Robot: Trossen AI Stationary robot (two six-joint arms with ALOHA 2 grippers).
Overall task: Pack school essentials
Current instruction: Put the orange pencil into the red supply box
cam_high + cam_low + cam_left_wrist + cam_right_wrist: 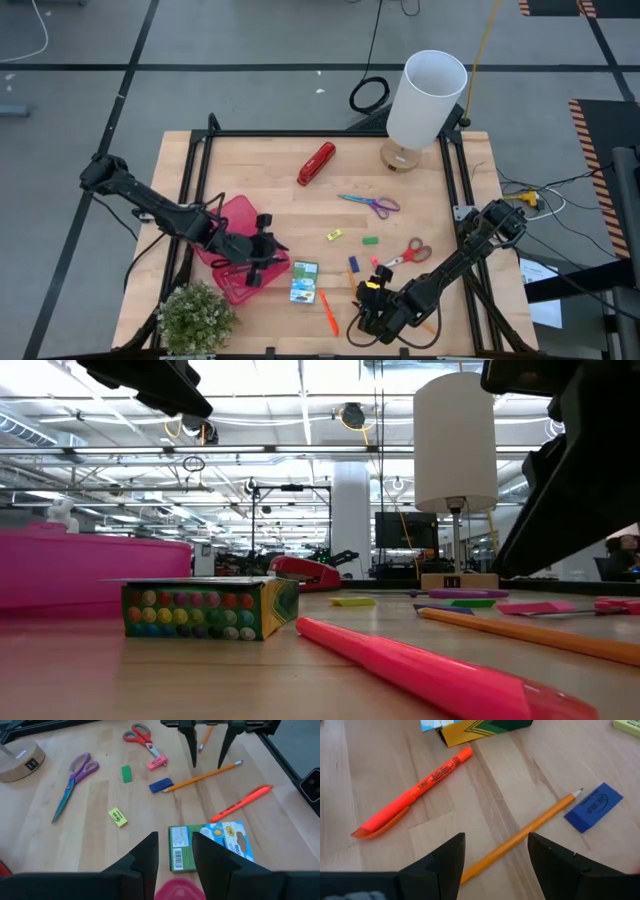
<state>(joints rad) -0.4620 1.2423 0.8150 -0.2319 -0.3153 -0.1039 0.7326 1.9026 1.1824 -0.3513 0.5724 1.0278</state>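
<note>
Right claw [495, 852], fingers spread, hovers directly over the pencil [520, 837] beside the orange pen [415, 792].

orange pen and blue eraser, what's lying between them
A pencil lies diagonally between the orange pen and the blue eraser, clearest in the right wrist view.

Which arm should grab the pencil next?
Probably the right. The right gripper is open and hangs right over the pencil, which runs between its fingers. The left gripper is open too, by the pink case and crayon box, farther from the pencil.
</note>
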